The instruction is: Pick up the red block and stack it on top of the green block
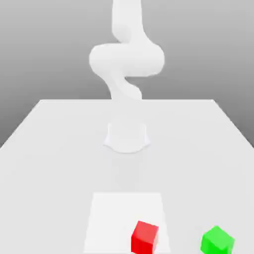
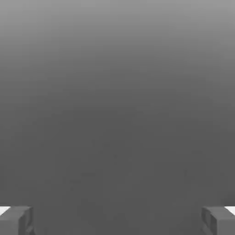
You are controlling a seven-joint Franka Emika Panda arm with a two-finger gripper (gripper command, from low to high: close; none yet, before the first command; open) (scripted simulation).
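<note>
The red block sits at the near edge of the exterior view, over the near part of a pale square patch, toward that patch's right side. Stacking has yet to happen: the green block stands apart, on the exterior view's right, with nothing on top. Picking, carrying and placing all seem left to do. The red block is a plain, bright cube with flat faces and sharp edges, turned a little askew, its top face slightly lighter than the shaded side. The green block looks of similar size and is turned more cornerwise. In the hand view the tool is spread wide, nothing between its fingers. Farther back, the white arm rises from its base on the pale counter, beyond both blocks.
</note>
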